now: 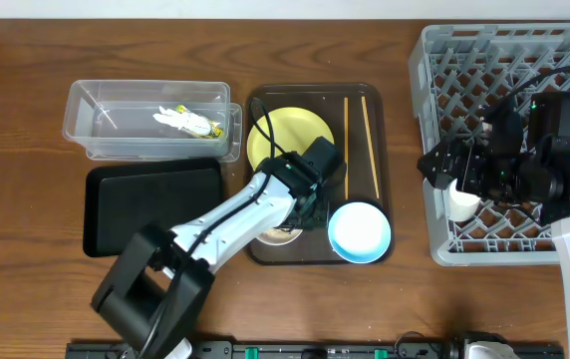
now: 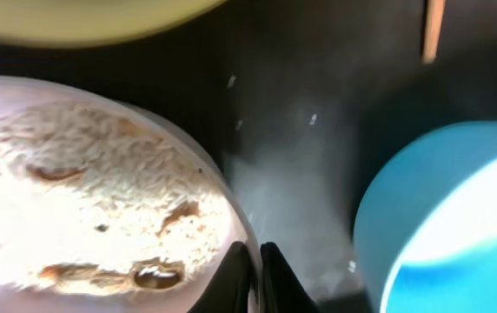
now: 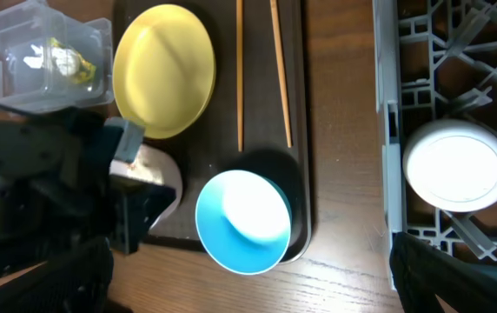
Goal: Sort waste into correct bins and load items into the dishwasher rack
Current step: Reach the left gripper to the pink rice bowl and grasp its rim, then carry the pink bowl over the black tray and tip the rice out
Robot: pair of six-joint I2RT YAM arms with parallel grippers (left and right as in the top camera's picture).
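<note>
The white bowl [image 3: 163, 178] sits in the near-left part of the dark brown serving tray [image 1: 358, 150], around the middle of the tabletop. It holds whitish-beige rice-like food scraps [image 2: 83, 191] with a few brown bits. The left gripper [image 2: 253, 265] is down at the bowl's right rim. Its fingertips are drawn close, with only a thin slit between them, and the rim runs into that slit, so it is pinching the bowl's edge.

Just right of the bowl, in the tray's near-right corner, lies the light blue bowl [image 1: 359, 231]. The round yellow plate [image 1: 287, 135] lies toward the tray's far side. Two wooden chopsticks [image 1: 346, 135] lie lengthwise along the tray's right side, apart from each other.

Toward the table's far-left corner stands the clear plastic tub [image 1: 91, 125] with the snack wrapper [image 1: 190, 122] inside. The shallow black tray [image 1: 150, 209] lies just on the near side of it.

Along the right edge stands the grey dishwasher rack [image 1: 434, 60]. The small white cup [image 1: 464, 205] is in the rack's near-left part. The right gripper [image 1: 444, 168] hangs over the rack close to the cup, fingers spread wide and holding nothing.
</note>
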